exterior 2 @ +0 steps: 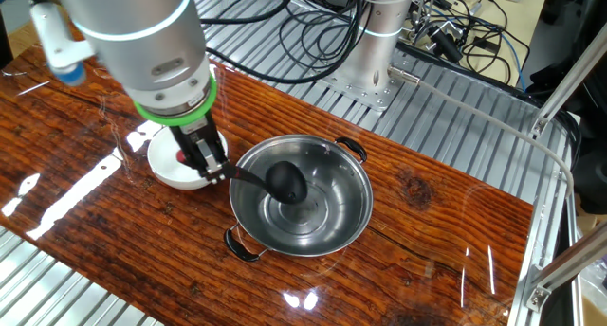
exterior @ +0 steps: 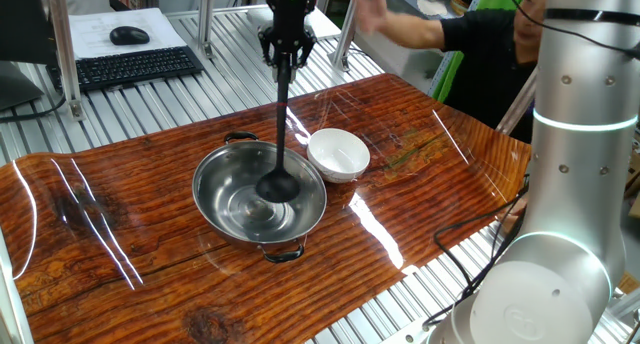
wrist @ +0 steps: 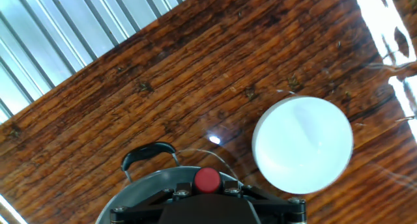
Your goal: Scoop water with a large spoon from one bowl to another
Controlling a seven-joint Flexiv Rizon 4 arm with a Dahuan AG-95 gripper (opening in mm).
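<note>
The two-finger gripper point(exterior: 284, 52) clamps the long black ladle point(exterior: 279, 144), its cup inside the one shiny steel bowl point(exterior: 215, 199); one small white bowl point(exterior: 338, 152) sits just right.

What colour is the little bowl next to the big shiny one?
The little bowl is plain white. It shows best in the hand view.

The bench point(exterior: 150, 214) is a glossy reddish wood-grain board lying on a ribbed metal frame. Beyond the bench's far left corner sit a black keyboard point(exterior: 135, 66) and, just behind it, a black mouse point(exterior: 129, 35) on white paper. Past the bench's far right edge a person in a dark shirt point(exterior: 480, 39) reaches out. Tangled black cables point(exterior 2: 322, 27) lie off the bench's near right edge.
</note>
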